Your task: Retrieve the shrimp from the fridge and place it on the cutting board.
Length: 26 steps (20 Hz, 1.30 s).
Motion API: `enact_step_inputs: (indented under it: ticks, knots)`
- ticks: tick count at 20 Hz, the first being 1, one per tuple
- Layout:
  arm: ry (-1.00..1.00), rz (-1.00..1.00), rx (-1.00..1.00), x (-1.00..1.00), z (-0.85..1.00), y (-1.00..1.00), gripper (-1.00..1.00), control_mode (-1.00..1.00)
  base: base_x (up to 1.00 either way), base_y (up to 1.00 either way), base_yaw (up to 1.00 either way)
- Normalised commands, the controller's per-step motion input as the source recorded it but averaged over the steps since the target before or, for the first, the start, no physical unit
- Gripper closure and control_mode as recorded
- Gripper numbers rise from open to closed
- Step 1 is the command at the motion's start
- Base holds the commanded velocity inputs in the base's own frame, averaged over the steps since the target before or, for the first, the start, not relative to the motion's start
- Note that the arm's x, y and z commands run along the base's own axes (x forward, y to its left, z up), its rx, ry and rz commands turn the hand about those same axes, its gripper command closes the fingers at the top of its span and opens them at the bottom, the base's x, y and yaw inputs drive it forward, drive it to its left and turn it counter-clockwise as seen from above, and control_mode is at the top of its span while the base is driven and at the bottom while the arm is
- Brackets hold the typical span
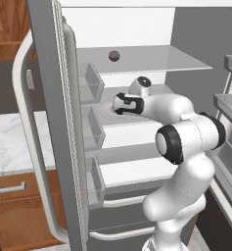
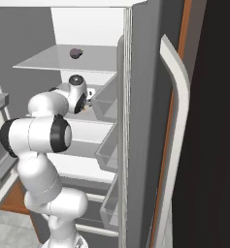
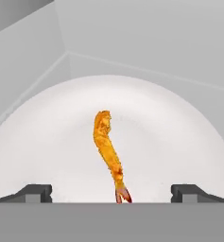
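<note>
Hand view, near to far: the two dark fingertips (image 3: 35, 193) of the gripper (image 3: 111, 194) stand wide apart, released, on either side of the slender orange curved shrimp (image 3: 108, 151). The shrimp lies on a pale round plate (image 3: 179, 142), its long axis running from the reddish tail between the fingertips away to the head, which bends slightly left in that view. Beyond the plate is the grey rear wall of the tall grey fridge (image 1: 49, 98) with white interior.

Base views: the white arm (image 1: 186, 132) reaches onto the middle glassy shelf (image 2: 99, 121); both doors stand open. A small dark round ball (image 1: 114, 56) rests on the upper glassy shelf (image 1: 156, 59). A marble bench (image 1: 10, 142) over wooden cabinets (image 1: 19, 206) lies left.
</note>
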Motion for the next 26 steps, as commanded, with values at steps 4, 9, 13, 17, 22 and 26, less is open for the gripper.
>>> enact_step_inputs:
  ticks: [4, 9, 13, 17, 22, 26]
  knots:
    - [0.00, 0.00, 0.00, 0.21, -0.11, 0.04, -1.00, -1.00, 0.00, 0.00, 0.00]
    - [0.00, 0.00, 0.00, 0.26, -0.11, 0.02, -1.00, -1.00, 0.00, 0.00, 0.00]
    - [0.00, 0.00, 0.00, 0.24, -0.16, 0.00, -1.00, -1.00, 0.00, 0.00, 0.00]
    - [0.00, 0.00, 0.00, 0.24, -0.14, 0.02, -1.00, -1.00, 0.00, 0.00, 0.00]
    - [0.00, 0.00, 0.00, 0.21, -0.12, 0.00, -1.00, -1.00, 0.00, 0.00, 0.00]
    - [0.00, 0.00, 0.00, 0.13, -0.17, 0.00, -1.00, -1.00, 0.00, 0.00, 0.00]
